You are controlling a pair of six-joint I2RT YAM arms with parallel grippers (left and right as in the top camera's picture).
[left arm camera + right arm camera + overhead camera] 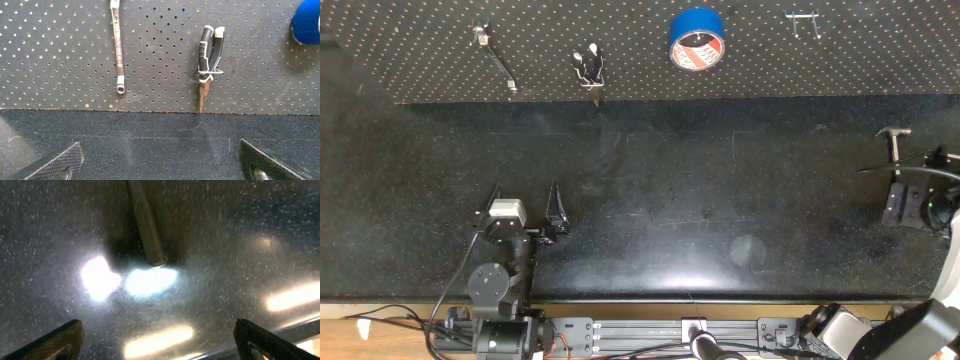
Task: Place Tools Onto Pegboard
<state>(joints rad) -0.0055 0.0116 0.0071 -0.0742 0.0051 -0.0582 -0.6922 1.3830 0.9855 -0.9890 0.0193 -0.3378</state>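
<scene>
**Task Status: Three Items Hung, One Tool Remaining on the Table**

**Progress.** The pegboard [420,50] carries three items. A wrench [118,47] hangs by its upper end at the left. A pair of pliers [207,65] sits in a wire holder with its nose pointing down, the tip near the board's lower edge. A blue tape roll [697,40] hangs further right. An empty hook [803,22] stands at the right end of the board. It is judged to be the intended position for the last tool.

**Remaining work.** One tool, apparently a hammer [895,150], lies flat on the table [670,200] at the far right, its head toward the pegboard. It is not yet grasped or lifted. Pick-up, transfer and hanging are left to do.

**Gripper state.**
- Right gripper [157,330]: positioned low over the table at the hammer's handle end. The jaws stand wide apart and hold nothing. The handle tip lies ahead of the fingers, not between them.
- Left gripper [525,198]: positioned near its base, facing the wrench and pliers. The jaws are wide open and hold nothing.

**Surroundings and obstructions.** The table between the hammer and the empty hook is bare. The tape roll is the nearest item to the hook and stands well apart from it. The left arm stands well apart from the transfer path.
</scene>
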